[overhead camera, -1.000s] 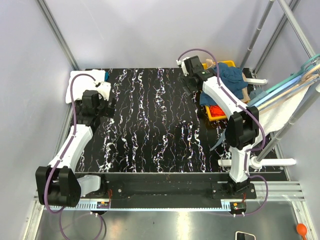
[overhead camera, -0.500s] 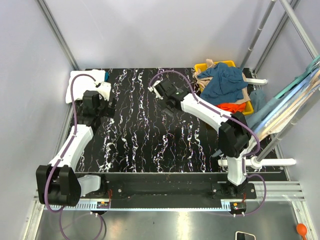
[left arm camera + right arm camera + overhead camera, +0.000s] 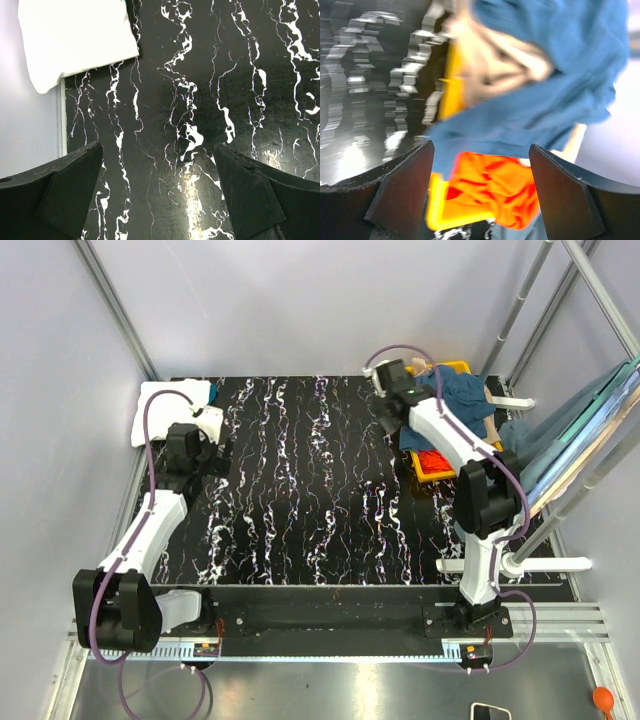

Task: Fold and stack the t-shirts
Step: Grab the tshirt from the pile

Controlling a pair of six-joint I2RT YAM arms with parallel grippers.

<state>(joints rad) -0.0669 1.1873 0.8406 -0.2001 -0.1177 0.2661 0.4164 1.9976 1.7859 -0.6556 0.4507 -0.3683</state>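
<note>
We note left gripper [image 3: 159, 192] fingers spread wide, holding nothing, above table [image 3: 200, 75]; white tee [image 3: 75, 40] at far-left corner. Right gripper [image 3: 480, 192] wide apart, empty, above teal tee [image 3: 545, 110] and orange tee [image 3: 490, 187] in bin [image 3: 452, 95]

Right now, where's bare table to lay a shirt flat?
The table is bare across the middle, from the white t-shirt at its far-left corner to the yellow bin far right. The bin is crowded with heaped t-shirts, right gripper above.

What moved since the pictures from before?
The right hand swung from the middle of the table back over the yellow bin of shirts, open and holding nothing. The left hand and the white shirt stayed put.
</note>
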